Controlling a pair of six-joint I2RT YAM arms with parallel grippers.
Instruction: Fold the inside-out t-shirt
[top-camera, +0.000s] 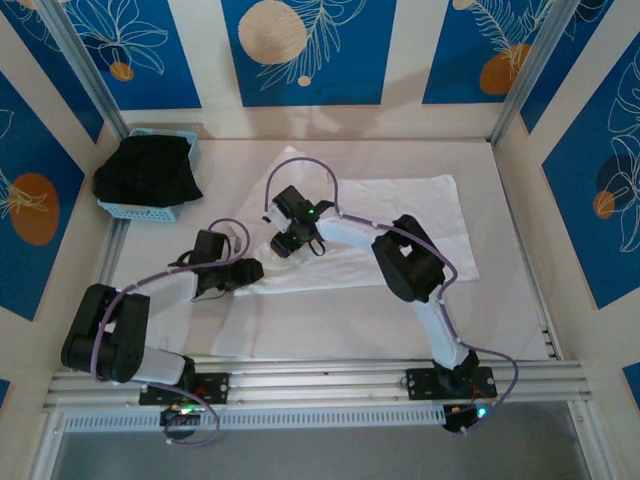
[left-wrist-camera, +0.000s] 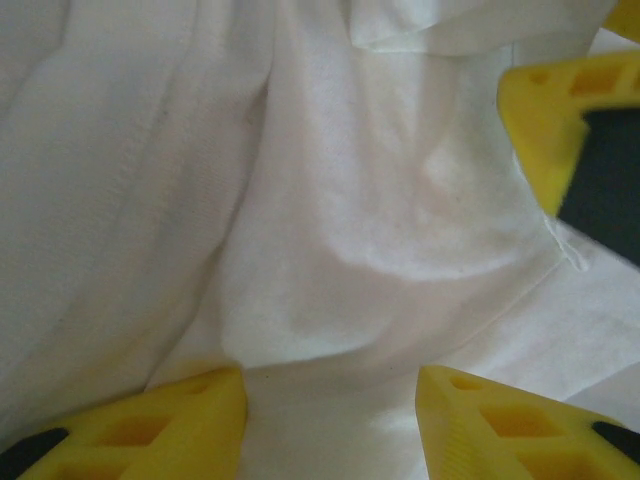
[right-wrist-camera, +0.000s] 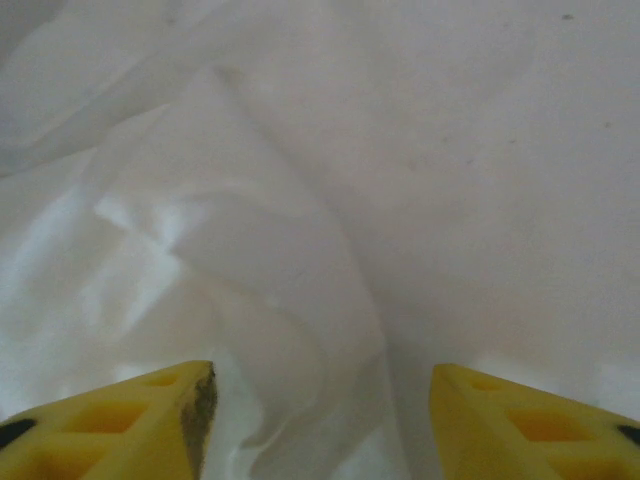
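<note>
Trouble: left gripper (left-wrist-camera: 330, 425) and right gripper (right-wrist-camera: 322, 425) are hovering unclenched at nine o'clock on the t-shirt (top-camera: 400, 210); we're risking pinching extra layers.

Black garment (top-camera: 148, 168) in a pale blue basket (top-camera: 135, 211) at the table's (top-camera: 510, 250) far-left corner

A pale, matte table (top-camera: 520, 300) is seen from above, walled in at 9, 12 and 3 o'clock. A white t-shirt (top-camera: 400, 215) is spread directly on it, reaching from the centre toward 2 o'clock. The cloth is laid flat at its 3 o'clock end and is rumpled into soft folds at its 9 o'clock end. A light blue basket (top-camera: 140, 211) is set at 10 o'clock, in the corner, well apart from the shirt. Bare tabletop is left at 3 and 6 o'clock.
</note>
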